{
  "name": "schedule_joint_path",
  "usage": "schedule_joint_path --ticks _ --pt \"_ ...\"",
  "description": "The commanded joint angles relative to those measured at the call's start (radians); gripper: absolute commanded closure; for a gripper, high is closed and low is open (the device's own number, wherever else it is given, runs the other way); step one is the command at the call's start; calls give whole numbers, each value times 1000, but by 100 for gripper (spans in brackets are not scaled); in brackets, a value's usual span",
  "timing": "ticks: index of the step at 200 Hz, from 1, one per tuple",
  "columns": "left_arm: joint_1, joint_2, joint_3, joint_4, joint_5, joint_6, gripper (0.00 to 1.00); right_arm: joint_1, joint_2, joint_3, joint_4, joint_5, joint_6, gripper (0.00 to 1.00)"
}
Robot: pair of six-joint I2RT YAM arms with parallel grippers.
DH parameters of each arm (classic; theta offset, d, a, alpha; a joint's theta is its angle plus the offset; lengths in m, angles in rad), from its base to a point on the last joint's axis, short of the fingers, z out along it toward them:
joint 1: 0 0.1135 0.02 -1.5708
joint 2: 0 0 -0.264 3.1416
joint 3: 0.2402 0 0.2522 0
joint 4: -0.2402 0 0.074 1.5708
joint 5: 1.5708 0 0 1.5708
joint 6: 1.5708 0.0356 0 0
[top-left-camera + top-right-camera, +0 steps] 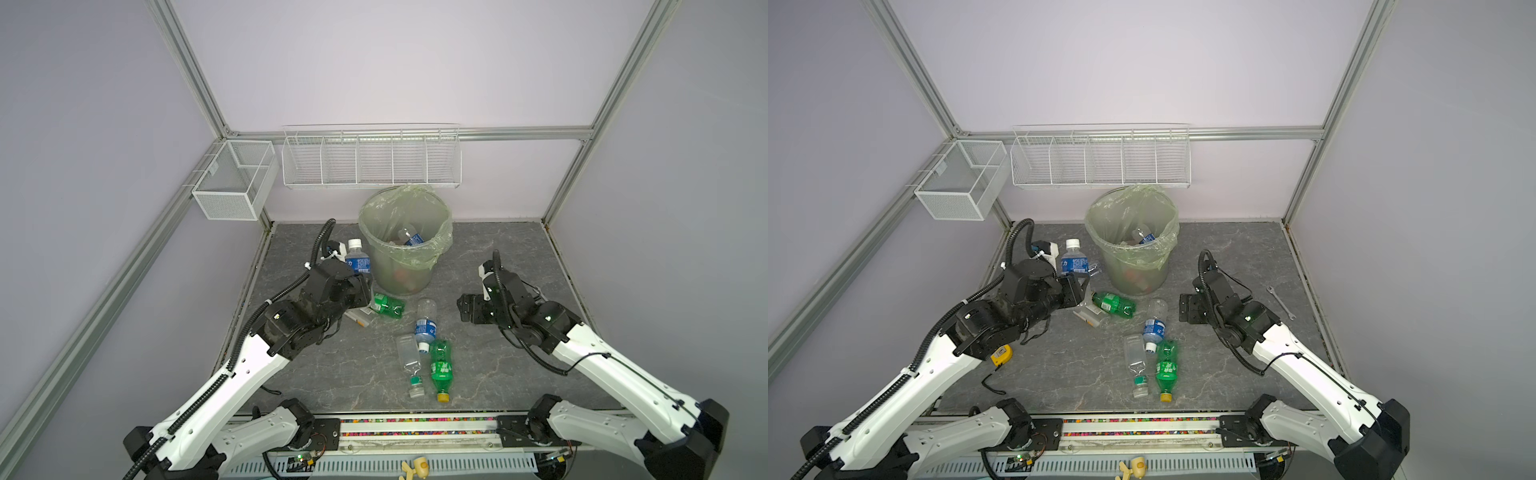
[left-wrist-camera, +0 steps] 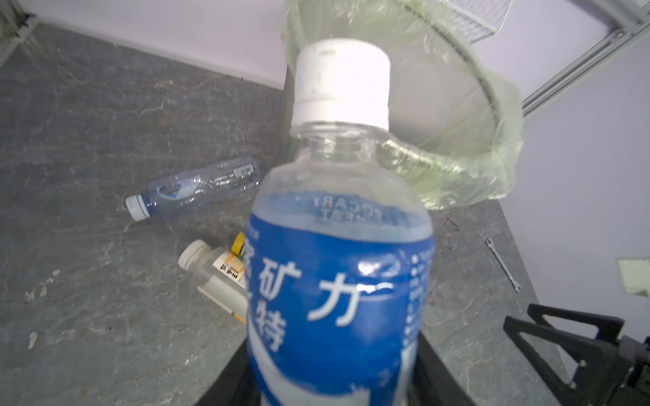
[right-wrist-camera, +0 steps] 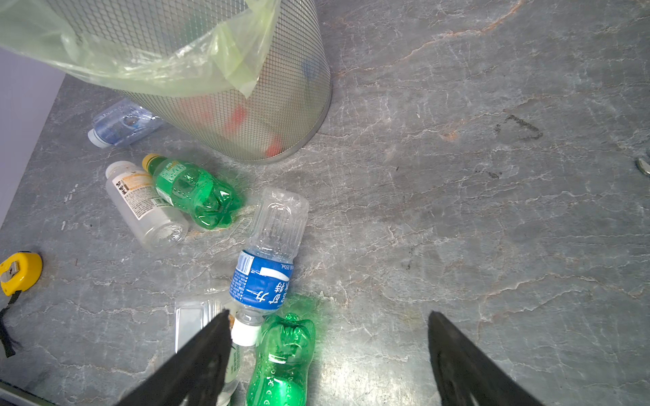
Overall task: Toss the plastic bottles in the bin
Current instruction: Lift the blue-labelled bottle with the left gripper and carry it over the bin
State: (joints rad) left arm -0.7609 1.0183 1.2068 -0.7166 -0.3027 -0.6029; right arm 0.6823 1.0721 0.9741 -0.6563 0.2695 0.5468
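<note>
While the left gripper (image 1: 360,286) clamps an upright blue-labelled bottle (image 1: 357,258) just beside the bin (image 1: 399,272) | right gripper (image 1: 466,308) spread wide, empty, above the table (image 1: 478,374) | other bottles (image 1: 426,322) lie loose between the arms | one bottle in the bin (image 1: 409,237)

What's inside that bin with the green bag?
A blue-labelled bottle shows from above inside the bin. Reddish shapes show dimly through its wall; what they are, and anything beneath, is hidden.
</note>
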Motion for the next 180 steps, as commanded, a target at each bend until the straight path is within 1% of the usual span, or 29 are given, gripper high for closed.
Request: schedule_joint_path --ticks 1,24,60,96,140,162,171,180 --pt "8 -24 18 111 -54 59 50 -4 -13 -25 2 16 14 12" --pt "18 -40 4 206 -41 90 49 -4 -9 -20 2 8 12 12" --pt "25 -48 -23 283 -5 170 48 -3 -12 -13 -3 28 1 12" --pt "28 -120 -148 384 28 167 48 -4 -3 -22 13 33 1 12" --pt "29 -162 -232 383 74 119 48 -5 39 -18 34 10 7 12" --pt "29 -143 -223 352 82 123 48 -4 55 -11 43 4 7 11" --pt "29 -122 -201 335 78 126 47 -5 59 -11 45 4 4 12" --pt "29 -87 -166 323 102 150 47 -5 61 -10 44 4 2 12"
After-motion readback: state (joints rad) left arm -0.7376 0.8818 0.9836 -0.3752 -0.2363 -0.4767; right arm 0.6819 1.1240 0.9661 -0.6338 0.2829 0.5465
